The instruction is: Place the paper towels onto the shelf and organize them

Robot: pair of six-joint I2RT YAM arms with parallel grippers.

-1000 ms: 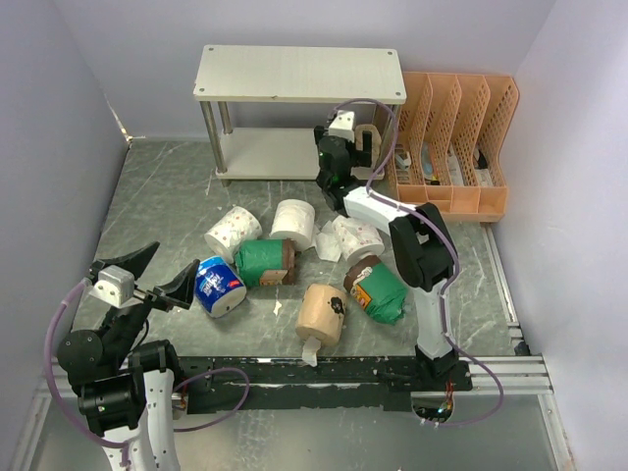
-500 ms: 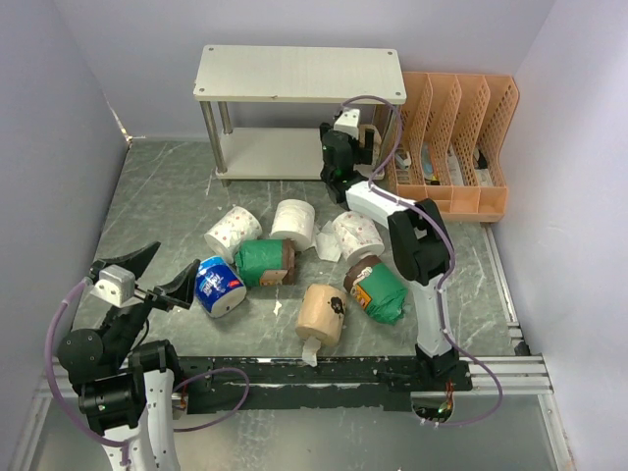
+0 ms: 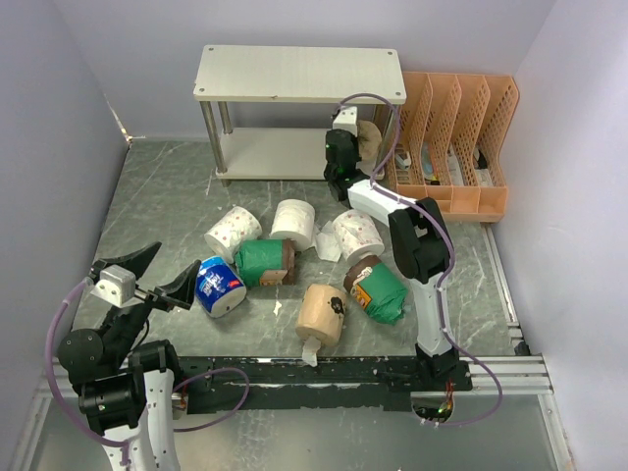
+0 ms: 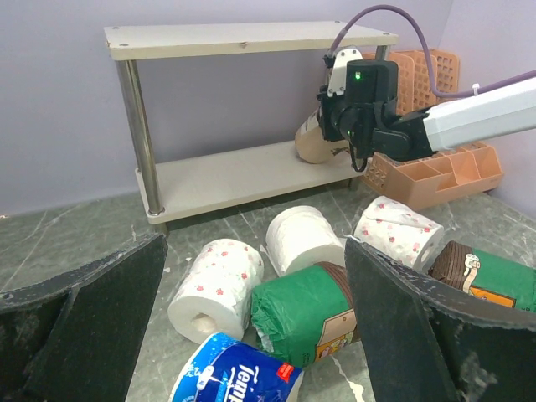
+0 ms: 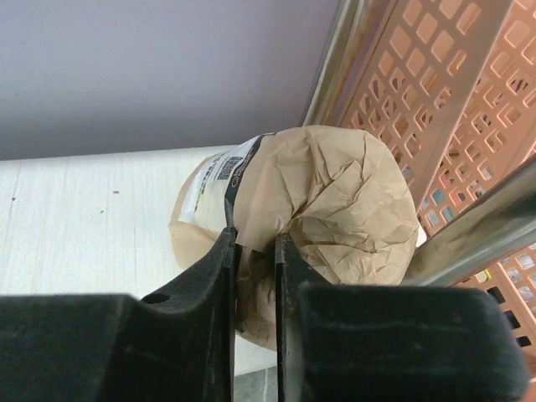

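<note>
The shelf [image 3: 294, 74] stands at the back. A tan-wrapped paper towel roll [image 3: 370, 137] [image 5: 335, 193] lies at the right end of its lower board [image 4: 218, 176]. My right gripper [image 3: 357, 147] [image 5: 255, 243] is shut on a fold of that roll's crumpled wrapper. Several more rolls lie on the table: a rose-patterned one [image 3: 231, 231], a plain white one [image 3: 293, 222], another patterned one [image 3: 355, 235], a blue-wrapped one [image 3: 219, 286], green-wrapped ones [image 3: 263, 262] [image 3: 378, 289] and a tan one [image 3: 320, 312]. My left gripper [image 3: 162, 275] [image 4: 255, 251] hangs open near the blue roll, holding nothing.
An orange perforated file organizer [image 3: 451, 147] stands right beside the shelf's right legs, close to the held roll. Purple-grey walls close the table on three sides. A black rail [image 3: 324, 371] runs along the near edge.
My right gripper moved right along the lower board toward the shelf's right end and its jaws closed from wide open onto the tan roll's wrapper. The left arm stayed still.
</note>
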